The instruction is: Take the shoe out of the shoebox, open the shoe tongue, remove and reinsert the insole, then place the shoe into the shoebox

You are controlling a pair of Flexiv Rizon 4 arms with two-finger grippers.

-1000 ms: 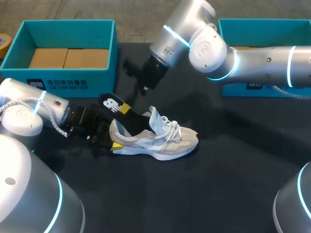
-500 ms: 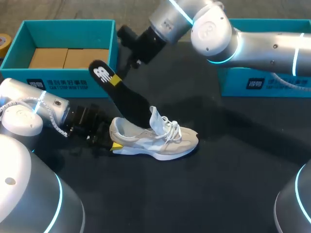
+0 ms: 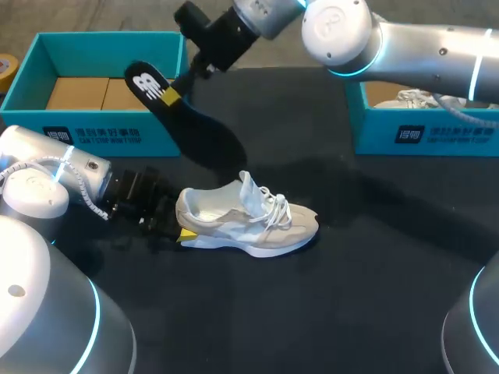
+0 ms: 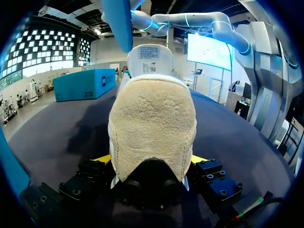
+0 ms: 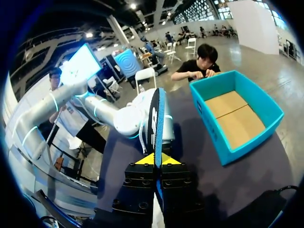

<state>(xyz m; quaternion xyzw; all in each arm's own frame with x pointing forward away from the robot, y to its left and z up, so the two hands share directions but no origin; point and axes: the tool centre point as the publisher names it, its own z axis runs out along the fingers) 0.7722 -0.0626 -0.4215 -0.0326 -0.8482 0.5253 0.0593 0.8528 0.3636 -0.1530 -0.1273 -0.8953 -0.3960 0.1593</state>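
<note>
Shoe (image 3: 249, 222) stands on its sole on the black table (image 3: 351, 296), with the toe toward my right side and the tongue pulled up over the white laces. The left gripper (image 3: 180, 227) lies low on the table behind it and is clamped on the heel; in the left wrist view the two yellow tips press on both sides of the beige heel (image 4: 152, 118). The insole (image 3: 187, 117) is out of the shoe and hangs in the air, tilted, in front of the left shoebox (image 3: 101, 37). Its toe end points down toward the shoe opening and seems not to touch it. The right gripper (image 3: 173, 90) holds the insole near the heel end, and in the right wrist view the fingers are closed on its thin edge (image 5: 156, 123) from two sides. The top side of the insole is black and the under side is blue. The right shoebox (image 3: 421, 134) stands at the far right, and a second light shoe (image 3: 413, 98) lies inside it.
</note>
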